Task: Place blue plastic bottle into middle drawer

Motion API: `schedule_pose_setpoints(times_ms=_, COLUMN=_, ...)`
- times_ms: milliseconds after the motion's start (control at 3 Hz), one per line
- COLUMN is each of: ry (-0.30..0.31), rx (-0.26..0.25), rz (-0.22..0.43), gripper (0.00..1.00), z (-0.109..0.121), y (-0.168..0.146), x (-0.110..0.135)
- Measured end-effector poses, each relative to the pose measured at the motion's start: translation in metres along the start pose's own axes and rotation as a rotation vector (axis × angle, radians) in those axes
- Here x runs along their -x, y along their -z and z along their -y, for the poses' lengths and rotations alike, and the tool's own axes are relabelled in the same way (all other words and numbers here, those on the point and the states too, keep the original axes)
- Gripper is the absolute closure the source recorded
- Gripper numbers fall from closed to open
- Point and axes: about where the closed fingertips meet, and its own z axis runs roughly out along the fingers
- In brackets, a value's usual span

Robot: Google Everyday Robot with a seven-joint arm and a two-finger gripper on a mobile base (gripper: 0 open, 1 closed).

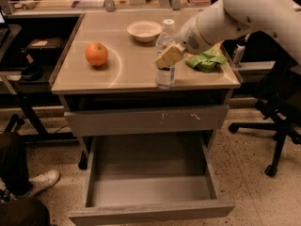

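Observation:
The blue plastic bottle (165, 74) is a clear, slim bottle with a white cap. It is upright at the front right of the tan tabletop (127, 74), close to the front edge. My gripper (168, 55) reaches in from the right on the white arm and is shut on the bottle at mid-height. One tan finger pad (169, 56) shows in front of the bottle. Whether the bottle's base touches the tabletop cannot be told. The middle drawer (150, 213) is pulled open below, grey inside and holding nothing.
An orange fruit (96, 54) sits at the left of the tabletop, a white bowl (144, 30) at the back and a green bag (207, 60) at the right. The scratched drawer front (141, 120) is shut. An office chair (275, 121) stands at the right, and a person's shoe (40, 182) is at the left.

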Motion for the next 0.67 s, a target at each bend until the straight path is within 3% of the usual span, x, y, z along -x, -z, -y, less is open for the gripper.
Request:
schedule_pose_setpoints(times_ms=333, ry=-0.04, rx=-0.016, rz=-0.035, gripper=1.0, z=-0.017, y=0.0187, x=-0.0176)
schedule_pose_setpoints(times_ms=667, ry=-0.04, rx=-0.016, rz=-0.035, gripper=1.0, z=-0.017, y=0.0187, x=-0.0176)
